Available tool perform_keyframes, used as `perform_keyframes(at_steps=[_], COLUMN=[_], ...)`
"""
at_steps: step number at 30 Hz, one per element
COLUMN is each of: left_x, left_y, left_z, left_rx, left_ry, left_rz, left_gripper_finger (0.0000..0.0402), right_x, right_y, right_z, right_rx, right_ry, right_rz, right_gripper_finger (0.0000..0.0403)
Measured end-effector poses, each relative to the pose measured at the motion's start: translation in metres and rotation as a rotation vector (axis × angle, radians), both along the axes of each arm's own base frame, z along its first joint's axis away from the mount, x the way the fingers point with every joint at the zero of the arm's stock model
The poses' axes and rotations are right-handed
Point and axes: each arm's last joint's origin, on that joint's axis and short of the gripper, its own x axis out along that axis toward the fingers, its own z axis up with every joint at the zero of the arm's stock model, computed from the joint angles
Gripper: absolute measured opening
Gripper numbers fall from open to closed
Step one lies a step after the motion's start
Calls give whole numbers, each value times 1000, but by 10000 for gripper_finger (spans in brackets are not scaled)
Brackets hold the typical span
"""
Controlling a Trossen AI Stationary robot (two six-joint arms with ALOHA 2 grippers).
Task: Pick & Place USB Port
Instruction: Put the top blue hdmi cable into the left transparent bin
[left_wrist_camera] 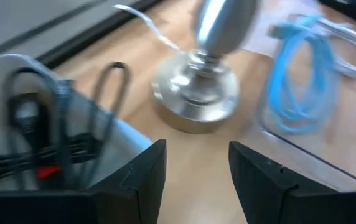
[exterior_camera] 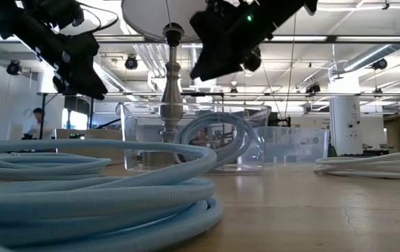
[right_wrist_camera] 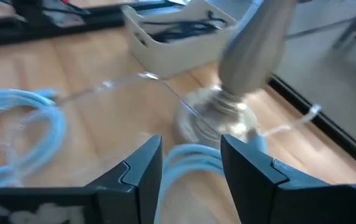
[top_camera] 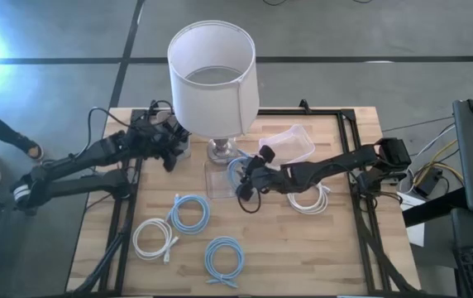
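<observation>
Right end effector (top_camera: 243,184) parted above coiled blue cable (top_camera: 238,171) in clear bin (top_camera: 220,182)

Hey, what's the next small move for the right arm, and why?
Probably lift the right end effector straight up and away. Its fingers stand open with nothing between them, and a blue cable coil already lies in the clear bin below. The left end effector is moving, open, by the lamp.

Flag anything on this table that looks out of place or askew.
A table lamp with a big white shade stands mid-table among the coiled cables, its base beside the clear bin holding a blue cable; odd for a cable-sorting setup. Another clear bin sits askew behind the right arm. Nothing looks spilled or damaged.
</observation>
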Motion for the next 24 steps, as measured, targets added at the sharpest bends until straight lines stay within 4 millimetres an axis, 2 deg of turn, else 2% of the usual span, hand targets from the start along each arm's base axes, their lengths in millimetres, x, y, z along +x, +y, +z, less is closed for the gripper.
perform_keyframes(at_steps=[6,11,17,24], left_x=[1,2,9,21], left_y=[-13,-30,-53,-74], left_z=[-7,-12,-17,-45], left_rx=[-64,-118,-146,-169], left_ry=[62,126,118,83], left_rz=[-122,-216,-361,-431], left_gripper_finger=[177,177,177,177], right_x=[2,0,-2,-2], right_y=[3,3,3,3], right_z=[6,1,-3,-3], right_rx=[14,16,15,15], right_ry=[-17,3,17,17], right_rz=[23,24,24,24], right_gripper_finger=[155,148,152,154])
